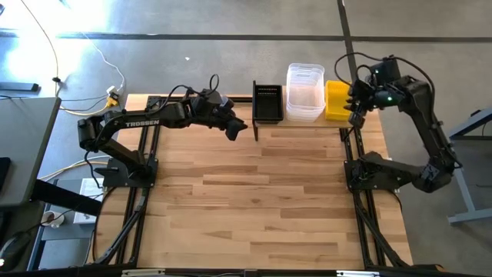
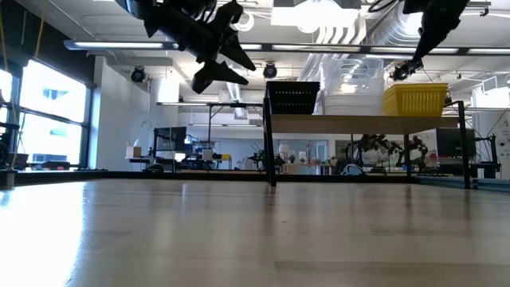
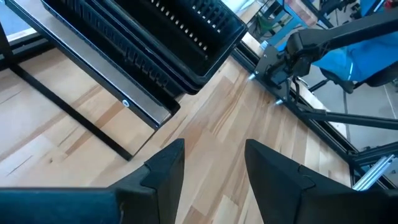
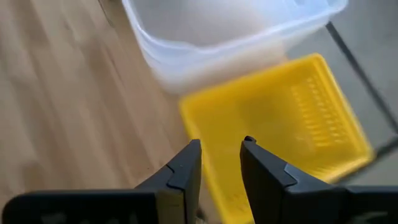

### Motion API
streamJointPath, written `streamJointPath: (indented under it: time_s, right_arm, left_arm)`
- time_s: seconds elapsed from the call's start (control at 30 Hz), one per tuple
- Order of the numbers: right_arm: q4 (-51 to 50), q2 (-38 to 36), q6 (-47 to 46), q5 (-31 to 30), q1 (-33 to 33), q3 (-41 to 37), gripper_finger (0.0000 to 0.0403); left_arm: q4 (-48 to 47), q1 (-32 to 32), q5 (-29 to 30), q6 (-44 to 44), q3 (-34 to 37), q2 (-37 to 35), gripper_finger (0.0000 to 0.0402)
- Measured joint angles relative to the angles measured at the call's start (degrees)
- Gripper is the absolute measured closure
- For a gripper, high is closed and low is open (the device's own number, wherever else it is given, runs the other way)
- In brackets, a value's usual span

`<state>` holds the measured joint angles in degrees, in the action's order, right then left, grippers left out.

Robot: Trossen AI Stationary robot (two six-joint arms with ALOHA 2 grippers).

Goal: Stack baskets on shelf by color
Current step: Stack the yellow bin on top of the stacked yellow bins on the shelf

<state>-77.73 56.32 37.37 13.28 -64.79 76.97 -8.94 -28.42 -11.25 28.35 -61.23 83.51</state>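
Baskets sat in three colour stacks on the shelf; both pincers were empty.

High view: the right pincer (image 1: 358,102) hung just over the yellow stack (image 1: 336,101), with the clear tubs (image 1: 305,92) beyond it and the black stack (image 1: 267,102) farthest; the left pincer (image 1: 235,128) hovered just short of the black stack, over the surface (image 1: 254,200). Low view: all three stacks rested on the shelf (image 2: 358,122). Left wrist view: the left pincer's fingers were spread, pinching nothing, with black mesh ahead. Right wrist view: the right pincer's fingers stood apart above the yellow rim. The baskets looked light, thin-walled and slightly flexible; a rim would likely give the surest hold, and the clear tubs looked more slippery.
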Motion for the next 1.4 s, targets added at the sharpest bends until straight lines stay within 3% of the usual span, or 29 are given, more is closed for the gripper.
streamJointPath:
  time_s: [0.17, 0.27, 0.5, 0.6, 0.77, 0.87, 1.4]
  right_arm:
    - [2.2, -1.9, -8.0, 9.5, 0.9, 0.0, 0.0305]
    - [6.2, -2.3, -12.2, 13.7, 3.5, 0.0, 0.0305]
    - [16.7, -2.3, -24.1, 15.3, 13.9, 0.0, 0.0305]
    - [20.4, -2.3, -28.2, 9.1, 18.9, 0.0, 0.0305]
    - [20.5, -2.2, -36.8, -14.1, 23.1, 0.0, 0.0305]
    - [19.2, -1.2, -40.8, -22.8, 23.7, 0.0, 0.0305]
    - [-0.2, 8.0, -61.5, -27.4, 22.7, 0.0, 0.0305]
  left_arm:
    - [0.3, 0.4, 0.9, -2.3, 0.0, -2.4, 0.0243]
    - [-0.2, 1.1, 4.4, -4.2, 0.0, -4.2, 0.0243]
    - [-3.4, 5.3, 13.2, -12.1, 0.0, -9.6, 0.0243]
    - [-6.1, 6.9, 15.2, -13.5, 0.0, -11.1, 0.0243]
    - [-7.4, 8.5, 13.6, -13.6, 0.1, -12.5, 0.0243]
    - [-7.3, 9.5, 13.4, -13.6, 0.1, -13.4, 0.0243]
    - [-6.9, 12.5, 11.7, -15.0, 0.1, -13.5, 0.0243]
